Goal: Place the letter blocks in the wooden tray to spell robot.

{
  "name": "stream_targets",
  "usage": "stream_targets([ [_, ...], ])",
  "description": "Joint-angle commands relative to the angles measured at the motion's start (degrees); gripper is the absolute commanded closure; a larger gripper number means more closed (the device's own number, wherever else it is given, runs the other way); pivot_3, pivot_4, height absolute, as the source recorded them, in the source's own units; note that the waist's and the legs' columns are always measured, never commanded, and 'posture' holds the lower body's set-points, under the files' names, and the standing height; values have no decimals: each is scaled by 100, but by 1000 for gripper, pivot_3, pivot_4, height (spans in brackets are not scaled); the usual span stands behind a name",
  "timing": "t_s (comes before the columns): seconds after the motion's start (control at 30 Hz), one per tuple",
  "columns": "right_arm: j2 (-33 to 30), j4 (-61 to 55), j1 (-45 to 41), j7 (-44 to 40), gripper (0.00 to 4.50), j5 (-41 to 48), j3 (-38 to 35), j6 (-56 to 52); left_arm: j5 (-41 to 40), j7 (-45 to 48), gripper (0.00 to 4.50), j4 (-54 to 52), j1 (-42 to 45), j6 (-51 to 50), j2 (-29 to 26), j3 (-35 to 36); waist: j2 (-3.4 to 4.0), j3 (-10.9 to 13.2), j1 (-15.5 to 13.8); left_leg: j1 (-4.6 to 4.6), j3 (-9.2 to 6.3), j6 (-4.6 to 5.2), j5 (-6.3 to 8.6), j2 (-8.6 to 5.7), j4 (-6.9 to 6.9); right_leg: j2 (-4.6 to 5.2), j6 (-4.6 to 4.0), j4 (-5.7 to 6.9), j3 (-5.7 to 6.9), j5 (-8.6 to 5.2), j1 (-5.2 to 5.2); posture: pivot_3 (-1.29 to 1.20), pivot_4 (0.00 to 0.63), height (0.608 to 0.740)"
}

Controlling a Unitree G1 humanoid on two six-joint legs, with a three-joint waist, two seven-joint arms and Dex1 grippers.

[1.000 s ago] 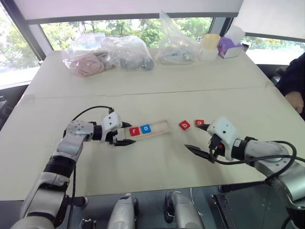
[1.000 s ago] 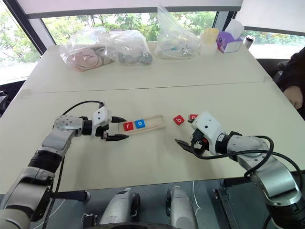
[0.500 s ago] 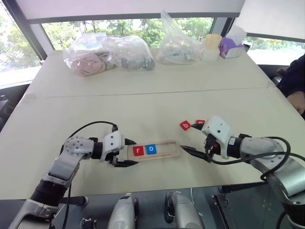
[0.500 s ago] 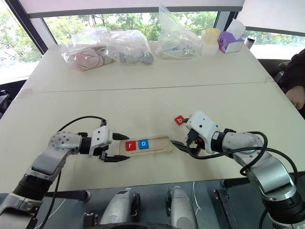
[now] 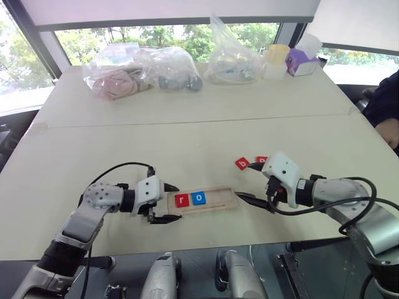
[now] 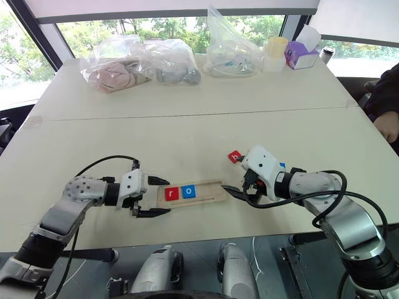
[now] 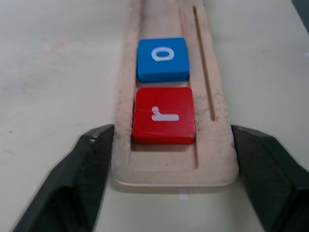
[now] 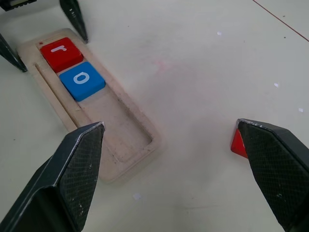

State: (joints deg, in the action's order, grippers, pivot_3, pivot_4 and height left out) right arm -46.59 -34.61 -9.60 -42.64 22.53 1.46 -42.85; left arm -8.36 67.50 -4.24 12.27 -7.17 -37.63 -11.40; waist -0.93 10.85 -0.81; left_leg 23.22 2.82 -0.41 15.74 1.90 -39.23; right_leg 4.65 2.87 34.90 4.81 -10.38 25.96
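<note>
The wooden tray [image 5: 219,199] lies near the table's front edge. A red letter block r [image 5: 182,200] and a blue letter block o [image 5: 199,198] sit in its left end. My left gripper [image 5: 172,203] is open, its fingers [image 7: 87,169] flanking that end of the tray [image 7: 212,159]. Open as well, my right gripper [image 5: 245,180] hovers just off the tray's right end. A red block b [image 5: 242,164] lies beyond it on the table. Another red block [image 5: 261,160] is partly hidden behind the gripper.
Clear plastic bags [image 5: 143,71] of soft items lie along the far side, with a yellow cup [image 5: 276,56] and a purple tissue box [image 5: 300,61]. A person's hand [image 5: 388,132] rests at the right edge. The table's front edge [image 5: 206,248] runs just below the tray.
The left gripper dragged the tray with r and o toward the table's front edge. Its fingers are still against the tray's sides.
</note>
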Motion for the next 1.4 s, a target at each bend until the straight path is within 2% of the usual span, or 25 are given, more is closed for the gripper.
stream_targets([
  [0.03,12,-52,-85,63,0,-54,-78,108,273,-19,60,281,-108,48,-66,-282,8,-5,-1,0,1,0,0,0,0,1,0,0,0,0,0,0,150,740],
  [0.17,294,308,-357,492,0,-314,-56,119,181,19,60,313,-26,160,-119,-178,10,-7,3,-1,1,0,0,0,0,1,0,0,0,0,0,0,150,740],
  [0.3,974,1105,-864,1427,0,-754,51,-238,-203,64,60,68,82,2,-286,230,9,-7,20,-2,6,-1,0,0,0,-1,-3,0,0,2,5,0,150,740],
  [0.4,1614,1487,-1014,1759,0,-719,101,-416,-844,353,60,-532,-24,-629,-700,603,5,-4,35,18,9,0,-1,0,2,-7,-8,16,0,7,42,0,150,740],
  [0.57,2196,1959,-1170,2005,0,-803,206,-349,-1609,331,60,-1391,-179,-1581,-1186,1179,15,1,16,24,16,1,-1,0,18,-15,-14,23,2,19,51,0,150,740],
  [0.83,2295,2395,-1332,2113,0,-1113,454,-482,-2064,-103,60,-1961,-251,-2201,-1367,1693,15,1,19,20,10,0,-2,-4,5,-6,-9,19,-1,-2,41,0,150,740],
  [1.07,2369,2455,-1318,2110,0,-1047,369,-758,-2319,-194,60,-2229,-325,-2429,-1520,1955,15,1,25,19,14,1,-2,-4,9,-12,-9,21,-1,-1,42,0,150,740],
  [1.17,2394,2467,-1359,2152,928,-1063,349,-853,-2368,-246,0,-2270,-291,-2475,-1546,1952,15,1,17,17,13,0,-2,-4,8,-12,-10,21,-1,-2,39,0,150,740],
  [1.3,2381,2295,-1423,2162,2971,-989,265,-1100,-2386,-305,0,-2248,-202,-2492,-1523,1896,15,1,24,17,13,0,-2,-4,7,-12,-10,21,-1,-2,39,0,150,740],
  [1.33,2340,2153,-1427,2176,3315,-978,226,-1190,-2377,-317,0,-2233,-172,-2476,-1499,1853,15,1,22,16,13,0,-2,-4,8,-12,-10,21,-1,-2,40,0,150,740],
  [1.4,2241,1807,-1434,2197,3288,-939,127,-1463,-2354,-341,0,-2208,-128,-2453,-1457,1770,15,1,16,18,14,0,-2,-4,8,-12,-10,21,-1,-2,40,0,150,740],
])
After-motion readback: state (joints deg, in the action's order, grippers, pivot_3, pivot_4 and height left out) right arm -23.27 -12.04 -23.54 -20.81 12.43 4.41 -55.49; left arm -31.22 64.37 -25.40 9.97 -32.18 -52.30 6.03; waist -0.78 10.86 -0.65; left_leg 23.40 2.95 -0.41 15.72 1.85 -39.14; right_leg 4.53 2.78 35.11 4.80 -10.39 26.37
